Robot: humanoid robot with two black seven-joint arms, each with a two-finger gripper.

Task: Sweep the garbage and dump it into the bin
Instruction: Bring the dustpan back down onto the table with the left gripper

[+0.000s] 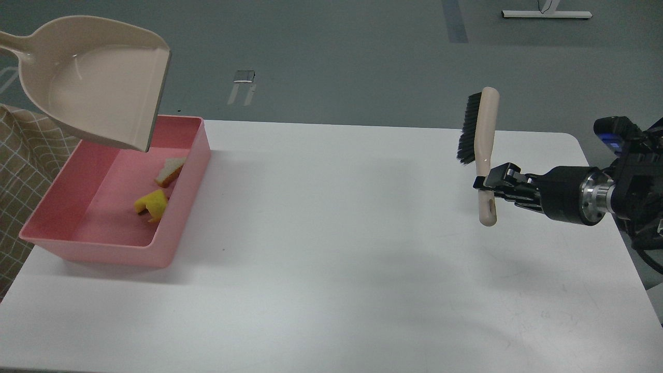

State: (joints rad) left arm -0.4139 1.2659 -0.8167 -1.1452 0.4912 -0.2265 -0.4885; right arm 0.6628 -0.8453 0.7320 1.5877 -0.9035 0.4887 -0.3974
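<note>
The pink bin (178,235) stands at the table's left. Inside it lie the bread piece (170,171) and the yellow sponge block (150,203), both near the right wall. The beige dustpan (101,88) hangs empty above the bin's far left corner, mouth tilted down to the right; its handle runs off the left edge. My left gripper is out of view. My right gripper (489,185) at the right is shut on the handle of a beige brush (483,147), held upright above the table with black bristles facing left.
The white table (336,259) has a rounded far right corner and its right edge near my right arm. A checked cloth (20,171) shows at the left beyond the table edge.
</note>
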